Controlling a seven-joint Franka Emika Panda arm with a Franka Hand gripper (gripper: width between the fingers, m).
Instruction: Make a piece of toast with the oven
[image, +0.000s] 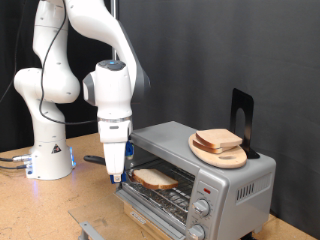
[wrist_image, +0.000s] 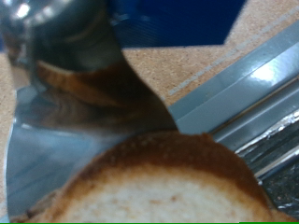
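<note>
Resting pale, brown-crusted toast (image: 155, 179)

The piece of toast (image: 155, 178), pale with a brown crust, lies on the metal spatula above the wire rack inside the open silver oven (image: 225, 180).

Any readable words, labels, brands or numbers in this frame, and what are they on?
No text is readable in either view.
White robot base: a small dark mark, too small to read.
Boxy silver toaster oven: markings around its two round knobs are too blurred to read.
Wrist view: the pale tan bread slice, no lettering.
</note>
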